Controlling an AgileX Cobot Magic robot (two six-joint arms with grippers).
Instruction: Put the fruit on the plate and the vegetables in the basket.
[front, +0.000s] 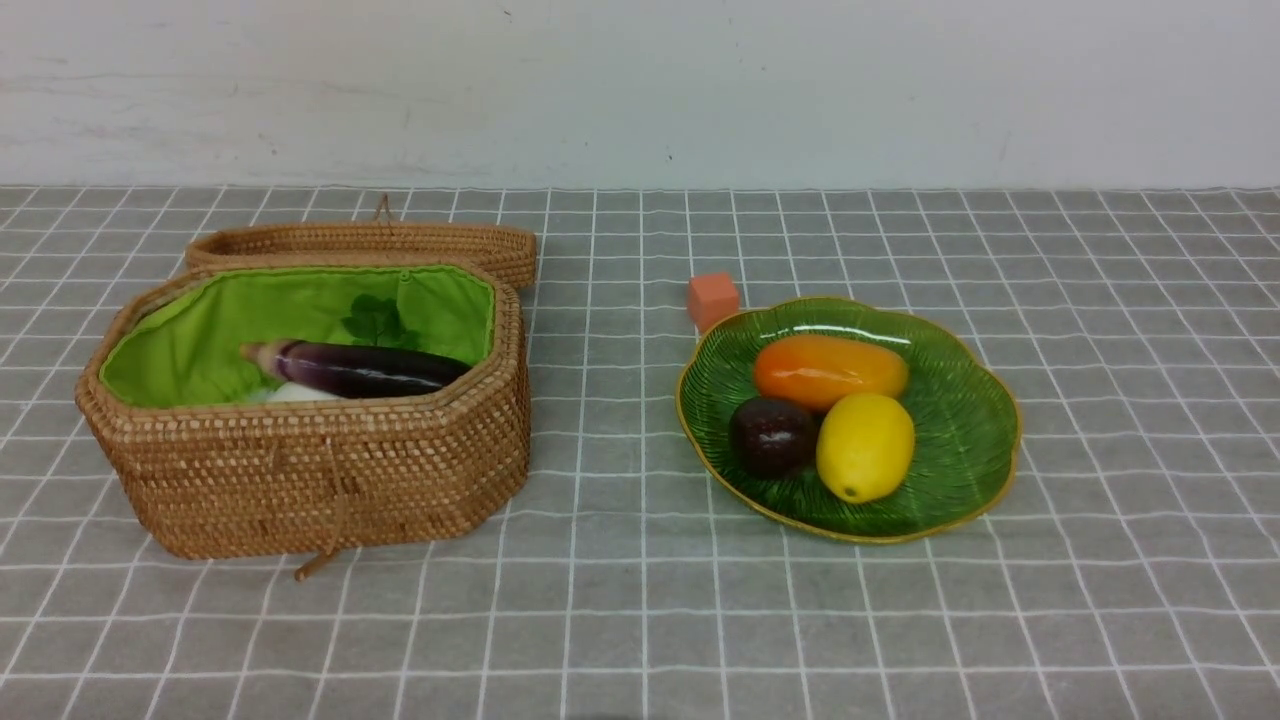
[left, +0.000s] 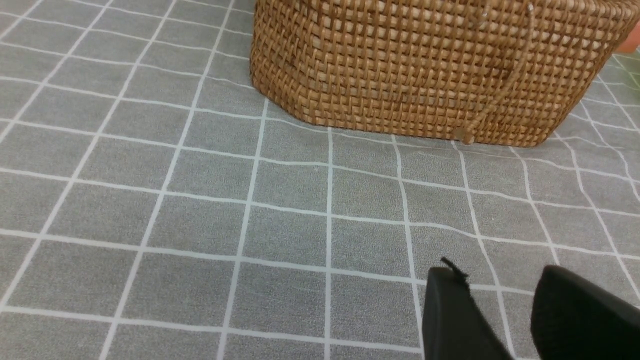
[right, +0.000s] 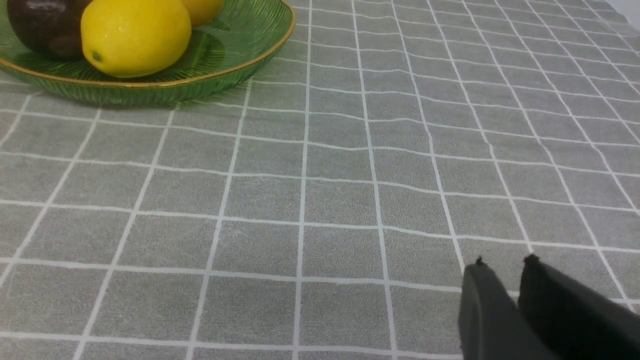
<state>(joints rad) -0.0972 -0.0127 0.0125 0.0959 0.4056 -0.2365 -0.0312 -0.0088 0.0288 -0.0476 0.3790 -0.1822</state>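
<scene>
Nearest to the robot, both pincers sit low over bare gray checked tabletop (front: 640, 620), seen only in the wrist views. Left pincer (left: 505, 285): jaws parted with a clear gap, nothing between them, basket wall ahead. Right pincer (right: 502, 267): jaws nearly together, only a narrow slit, empty, plate off to one side ahead. Farther out, on the robot's left, the wicker basket (front: 330, 470) stands open, green cloth lining showing; the eggplant (front: 360, 368) lies inside across it, pale stem end pointing left, and a bit of the white radish (front: 290, 393) peeks out under it just behind the front rim. On the robot's right, well apart from the basket, the green plate (front: 970, 440) holds all three fruits bunched together: lemon (front: 865, 446) at the near side, dark round fruit (front: 772, 435) just left of it, orange fruit (front: 830, 370) behind both. Small orange cube (front: 712, 298) sits on the tabletop just beside the plate's far left rim. The basket lid (front: 380, 245) lies flat behind the basket, against its far edge.
</scene>
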